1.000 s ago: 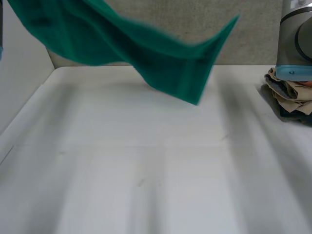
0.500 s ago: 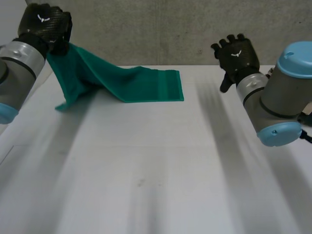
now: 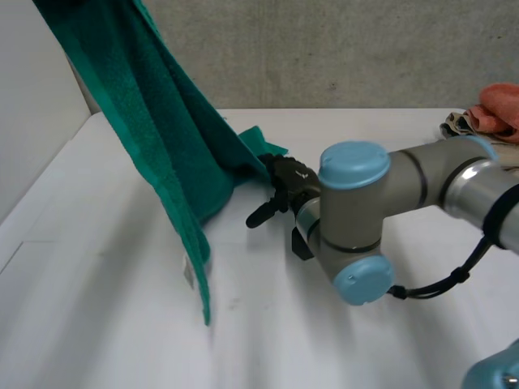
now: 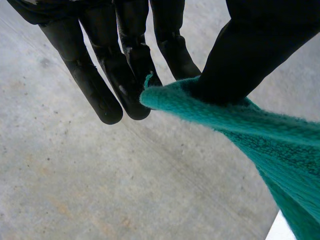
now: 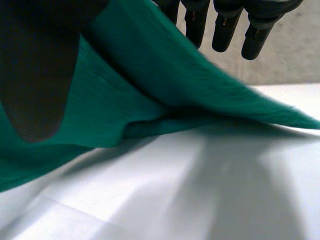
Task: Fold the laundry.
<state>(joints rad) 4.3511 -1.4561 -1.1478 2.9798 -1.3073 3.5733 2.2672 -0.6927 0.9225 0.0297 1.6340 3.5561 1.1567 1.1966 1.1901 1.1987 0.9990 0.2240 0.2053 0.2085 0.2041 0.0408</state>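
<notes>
The towel [image 3: 162, 154] hangs from the left hand [image 4: 125, 75], pinched between thumb and fingers, its long axis slanting steeply down over the table [image 3: 97, 324]. The right hand [image 3: 284, 190], fingers straight and thumb spread, straddles its lower fold.

On my left wrist feed I see the left hand [image 4: 131, 47] reaching down, its fingers [image 4: 102, 97] bent and slightly apart. The thumb [image 4: 245, 55] presses a corner of the green cloth [image 4: 280, 145] against the fingertips, so the corner is pinched between them. From that grip the cloth falls away in a thick, nubby fold. Behind the hand I see a rough grey concrete surface [image 4: 100, 190].
</notes>
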